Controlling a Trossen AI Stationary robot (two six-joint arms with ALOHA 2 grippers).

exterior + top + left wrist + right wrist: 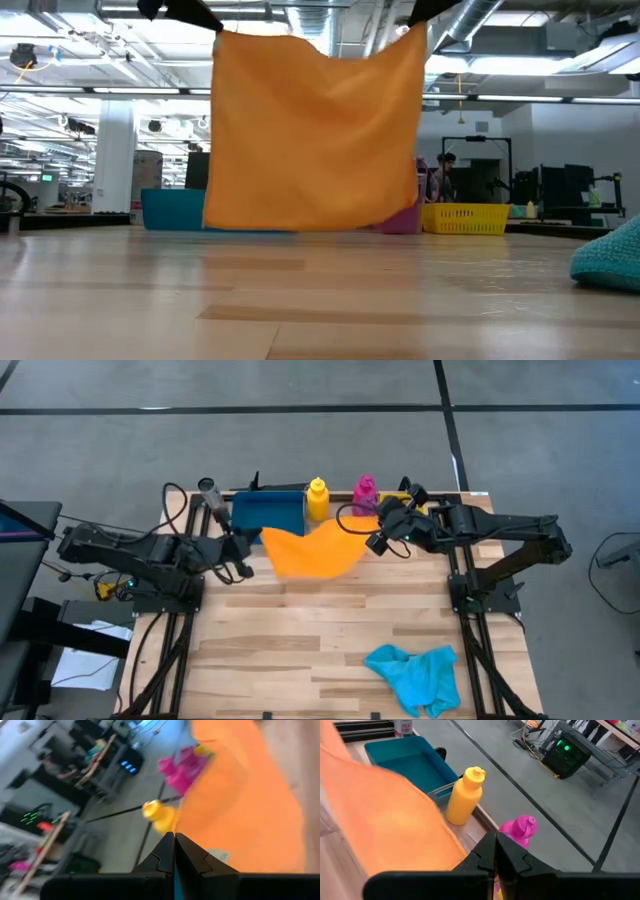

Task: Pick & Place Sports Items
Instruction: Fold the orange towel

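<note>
Orange cloth (312,550): held aloft near table's far edge, left gripper (243,547) and right gripper (379,542) each pinched closed on a corner; cyan cloth (415,672), near edge, unplaced.

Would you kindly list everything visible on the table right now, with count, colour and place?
orange cloth: one, orange, held spread above the table's far middle by both grippers
cyan cloth: one, cyan, crumpled at the near right
yellow bottle: one, yellow, upright at the far edge
magenta bottle: one, magenta, right of the yellow one
tray: one, blue, far edge
bin: one, yellow, far right
left gripper: shut on the cloth's left corner
right gripper: shut on its right corner
</note>
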